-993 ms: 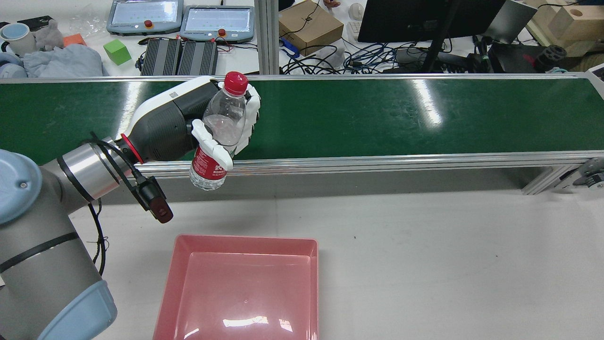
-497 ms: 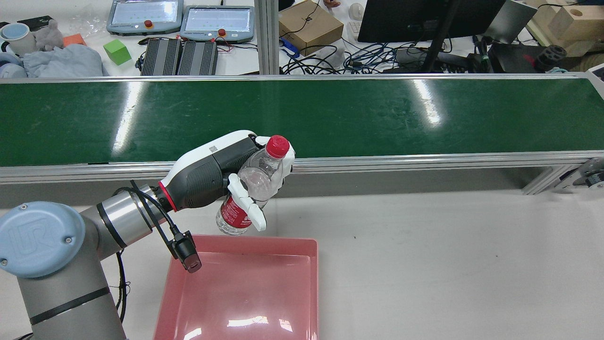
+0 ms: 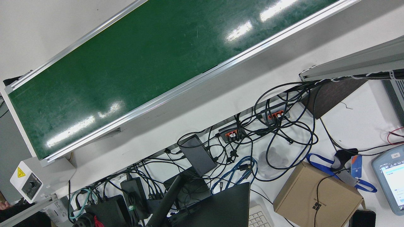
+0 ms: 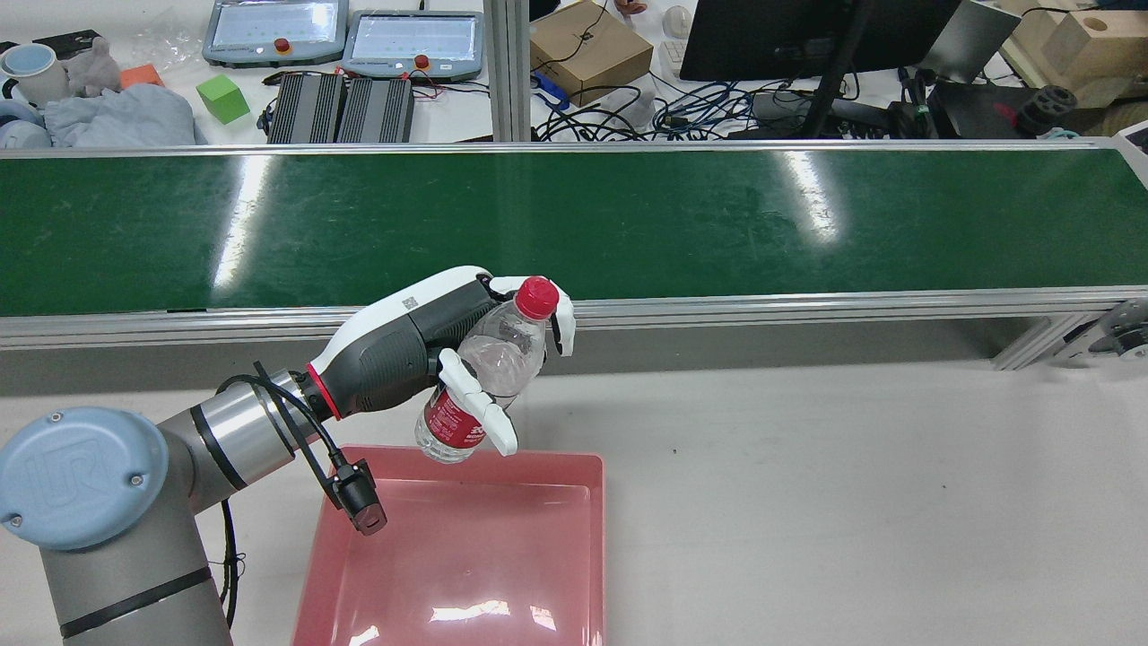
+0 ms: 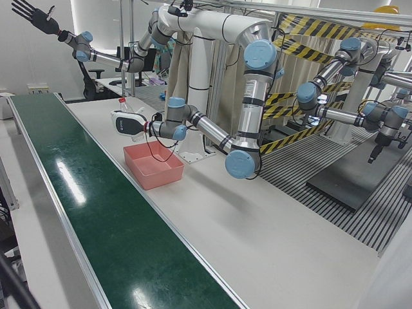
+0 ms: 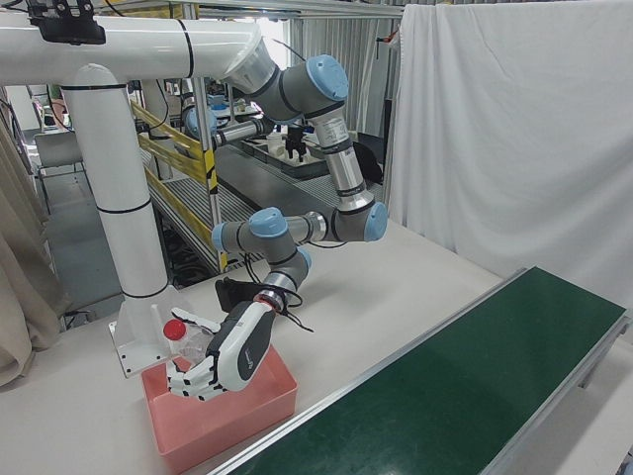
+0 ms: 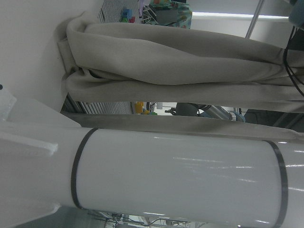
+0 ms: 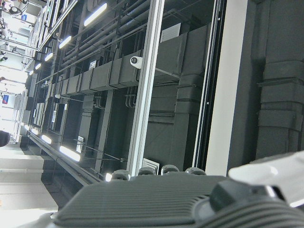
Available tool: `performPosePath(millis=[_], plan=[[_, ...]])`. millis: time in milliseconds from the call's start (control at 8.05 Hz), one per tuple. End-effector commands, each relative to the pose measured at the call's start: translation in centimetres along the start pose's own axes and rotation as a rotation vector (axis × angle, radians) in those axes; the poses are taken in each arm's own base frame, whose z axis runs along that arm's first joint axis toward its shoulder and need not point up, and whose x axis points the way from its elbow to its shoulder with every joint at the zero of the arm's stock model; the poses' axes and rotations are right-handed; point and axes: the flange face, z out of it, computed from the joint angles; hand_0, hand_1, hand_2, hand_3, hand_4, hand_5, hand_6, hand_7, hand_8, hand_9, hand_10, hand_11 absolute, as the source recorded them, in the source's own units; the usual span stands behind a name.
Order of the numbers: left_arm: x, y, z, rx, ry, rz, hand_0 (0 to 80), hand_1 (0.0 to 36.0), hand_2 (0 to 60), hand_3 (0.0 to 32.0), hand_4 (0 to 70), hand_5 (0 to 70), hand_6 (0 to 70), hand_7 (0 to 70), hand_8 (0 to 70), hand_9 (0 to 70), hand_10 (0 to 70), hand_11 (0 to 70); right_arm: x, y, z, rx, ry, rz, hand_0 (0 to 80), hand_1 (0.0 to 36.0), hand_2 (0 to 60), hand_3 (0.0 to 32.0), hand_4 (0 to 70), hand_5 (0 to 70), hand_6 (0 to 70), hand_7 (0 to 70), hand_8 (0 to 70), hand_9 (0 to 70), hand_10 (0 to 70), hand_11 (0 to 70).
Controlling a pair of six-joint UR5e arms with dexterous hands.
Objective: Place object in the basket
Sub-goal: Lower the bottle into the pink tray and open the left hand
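Note:
My left hand point(image 4: 408, 336) is shut on a clear plastic bottle point(image 4: 491, 357) with a red cap and a red label. It holds the bottle tilted, cap up and to the right, above the far rim of the empty pink basket point(image 4: 538, 459). The right-front view shows the hand point(image 6: 240, 356), the bottle point(image 6: 184, 338) and the basket point(image 6: 229, 424). The left-front view shows them too, the hand point(image 5: 127, 122) over the basket point(image 5: 154, 168). My right hand point(image 5: 29, 13) is raised high, far from the table, fingers spread and empty.
The green conveyor belt point(image 4: 628, 215) runs across the table beyond the basket, with an aluminium frame. White tabletop point(image 4: 852, 502) lies right of the basket. Pendants, cables and boxes lie beyond the belt.
My left hand carried the bottle from over the belt back and down to the basket's far rim. In the last half second it shifted only slightly to the right.

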Motion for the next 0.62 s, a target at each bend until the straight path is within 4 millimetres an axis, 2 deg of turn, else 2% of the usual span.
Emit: performPosePath(millis=[0,248,497], plan=[[-0.2,-1.9,-2.4,0.003,0.001,0.000,49.8,0.0,0.0,0.0,20.0,32.9,13.3,19.3,24.9,33.2,24.5,35.9,0.0,0.0,0.0,-0.001,0.000,0.000,0.0,0.0,0.0,0.0,0.0,0.0,0.0,0.0,0.0,0.0,0.0,0.0],[1.2,-1.3,-3.1,-0.002,0.017,0.007,48.0,0.0,0.0,0.0,16.9,30.4,7.4,6.4,13.8,16.5,16.6,24.3,0.0,0.0,0.0,0.001,0.000,0.000,0.0,0.0,0.0,0.0,0.0,0.0,0.0,0.0,0.0,0.0,0.0,0.0],[1.6,-0.6,-4.8,-0.014,0.022,0.000,47.1,0.0,0.0,0.0,15.5,28.9,5.3,2.9,10.7,13.3,14.3,20.8,0.0,0.0,0.0,-0.001,0.000,0.000,0.0,0.0,0.0,0.0,0.0,0.0,0.0,0.0,0.0,0.0,0.0,0.0]])
